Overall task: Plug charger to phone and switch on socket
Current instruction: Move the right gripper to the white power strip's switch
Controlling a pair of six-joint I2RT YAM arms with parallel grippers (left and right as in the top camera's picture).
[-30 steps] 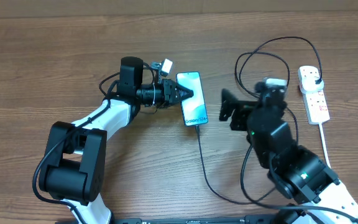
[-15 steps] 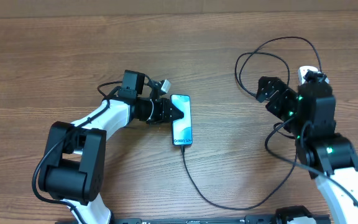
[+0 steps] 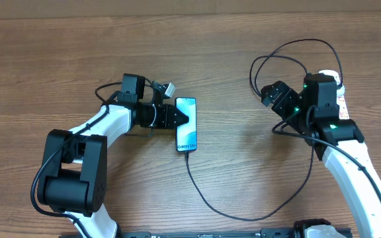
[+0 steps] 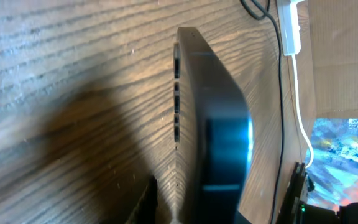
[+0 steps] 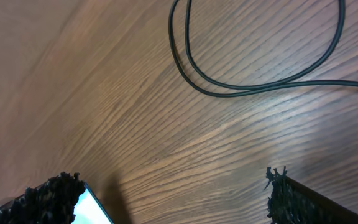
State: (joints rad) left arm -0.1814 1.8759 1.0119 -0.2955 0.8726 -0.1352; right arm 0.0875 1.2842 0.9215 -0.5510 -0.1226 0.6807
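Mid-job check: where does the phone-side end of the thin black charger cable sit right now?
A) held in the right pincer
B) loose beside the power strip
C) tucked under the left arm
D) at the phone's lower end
D: in the overhead view the charger runs straight up into the lower end of the phone, while the right pincer is open and holds nothing.

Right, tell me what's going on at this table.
The left gripper is clamped on the edge of the phone, which is held screen-up above the table. The charger cable appears to be plugged into the phone's bottom end and loops away to the right. The right gripper hangs open near the socket, touching nothing. That arm hides most of the socket, so its switches cannot be read.
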